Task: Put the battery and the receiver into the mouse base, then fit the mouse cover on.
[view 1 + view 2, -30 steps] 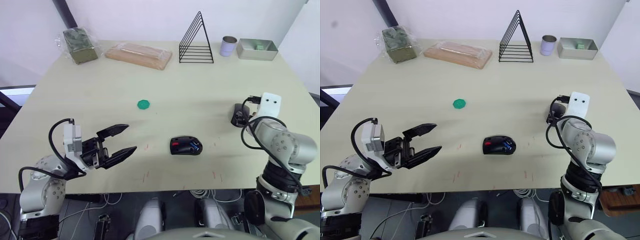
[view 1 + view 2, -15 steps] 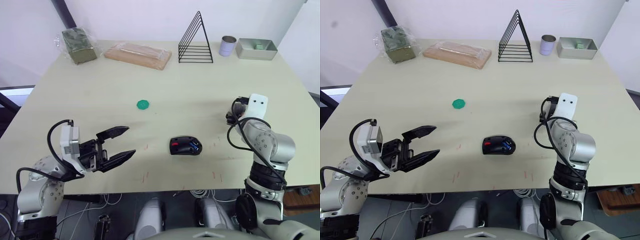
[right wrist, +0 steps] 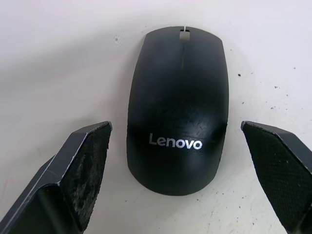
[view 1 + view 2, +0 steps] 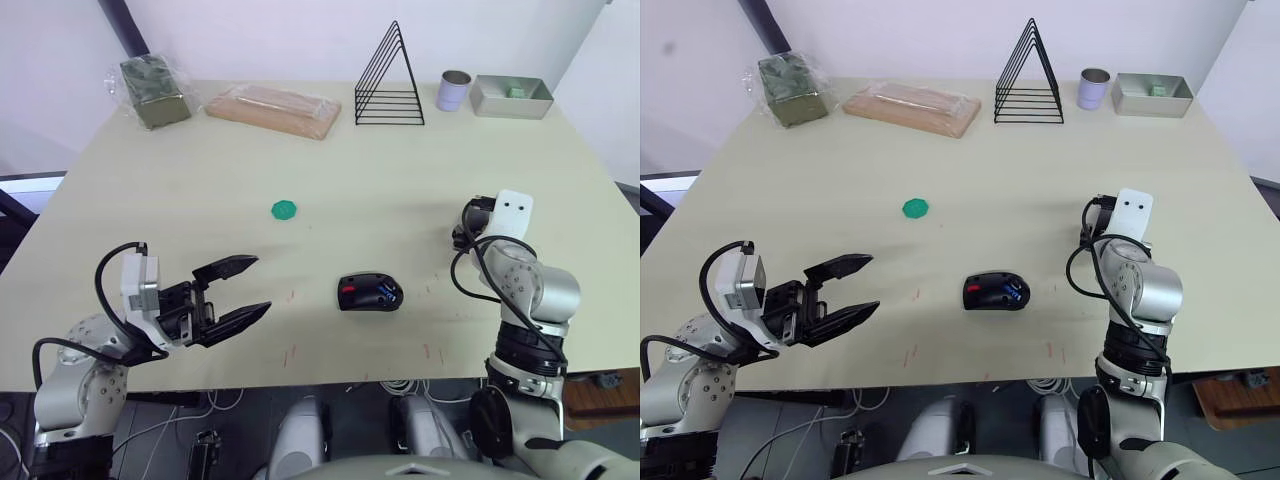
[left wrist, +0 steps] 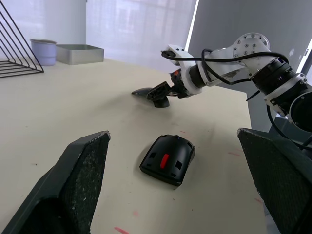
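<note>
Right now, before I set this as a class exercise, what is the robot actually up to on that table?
It is assembling a computer mouse. The mouse base lies open near the table's front edge, with the blue battery already inside. The right claw hovers open directly over the mouse cover, which lies flat on the table, not yet gripped. The left claw waits open to the base's left, holding nothing.
</note>
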